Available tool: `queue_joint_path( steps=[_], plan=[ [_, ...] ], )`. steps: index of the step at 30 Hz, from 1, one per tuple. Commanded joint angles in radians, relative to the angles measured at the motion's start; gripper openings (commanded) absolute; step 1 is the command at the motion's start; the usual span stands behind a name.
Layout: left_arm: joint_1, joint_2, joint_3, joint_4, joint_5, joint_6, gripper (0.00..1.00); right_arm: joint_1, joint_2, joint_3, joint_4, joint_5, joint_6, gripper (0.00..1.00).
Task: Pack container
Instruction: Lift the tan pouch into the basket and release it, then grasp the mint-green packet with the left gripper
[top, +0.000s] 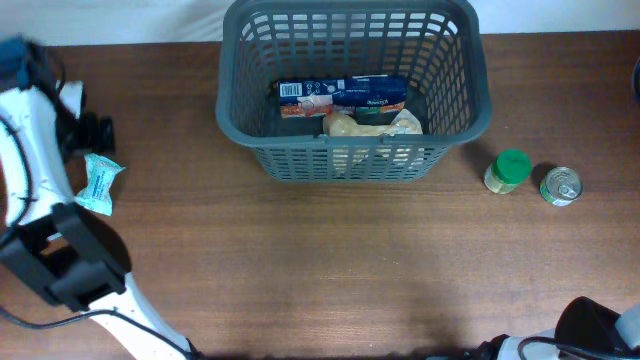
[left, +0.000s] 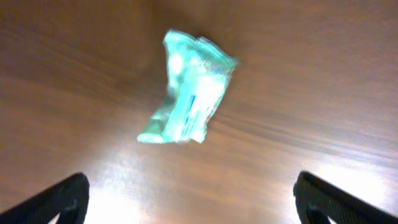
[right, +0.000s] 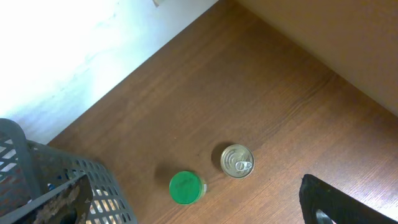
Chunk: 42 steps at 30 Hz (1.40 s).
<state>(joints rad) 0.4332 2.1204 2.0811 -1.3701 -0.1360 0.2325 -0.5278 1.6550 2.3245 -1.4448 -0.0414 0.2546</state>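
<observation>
The dark grey lattice basket (top: 455, 120) stands at the back centre of the table and holds a blue box (top: 340, 95) and a beige bag (top: 372, 125). Its corner shows in the right wrist view (right: 93, 177). A teal packet (top: 100, 185) lies on the table at the left. My left gripper (left: 193, 208) is open and empty above the table, with the teal packet (left: 189, 90) ahead of its fingers. My right gripper (right: 199, 213) is open and empty, high above the green-lidded jar (right: 186, 188) and the tin can (right: 237, 160).
The green-lidded jar (top: 508, 170) and the tin can (top: 560, 185) stand right of the basket. The left arm (top: 60, 260) stretches along the table's left side. A white wall borders the table's back edge.
</observation>
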Motion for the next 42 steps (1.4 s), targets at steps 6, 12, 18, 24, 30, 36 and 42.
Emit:
queue_joint_path(
  steps=[6,12,18,24,30,36,42],
  plan=[
    [0.093,0.047,-0.201,0.2,0.097,0.193,0.94,-0.005,-0.003,0.0,0.0,0.012,0.001,0.99],
    [0.092,0.148,-0.201,0.212,0.115,0.24,0.83,-0.005,-0.003,0.0,0.0,0.013,0.001,0.99],
    [0.093,0.229,-0.201,0.224,0.115,0.241,0.78,-0.005,-0.003,0.0,0.0,0.013,0.001,0.99],
    [0.092,0.232,-0.187,0.222,0.115,0.239,0.02,-0.005,-0.003,0.0,0.0,0.013,0.001,0.99],
    [0.064,0.227,0.043,0.067,0.127,0.145,0.02,-0.005,-0.003,0.0,0.0,0.013,0.001,0.99],
    [-0.061,0.218,0.618,-0.166,0.225,0.112,0.02,-0.005,-0.003,0.0,0.0,0.013,0.001,0.99],
    [-0.293,0.183,1.052,-0.138,0.227,0.133,0.02,-0.005,-0.003,0.0,0.0,0.013,0.001,0.99]
  ],
)
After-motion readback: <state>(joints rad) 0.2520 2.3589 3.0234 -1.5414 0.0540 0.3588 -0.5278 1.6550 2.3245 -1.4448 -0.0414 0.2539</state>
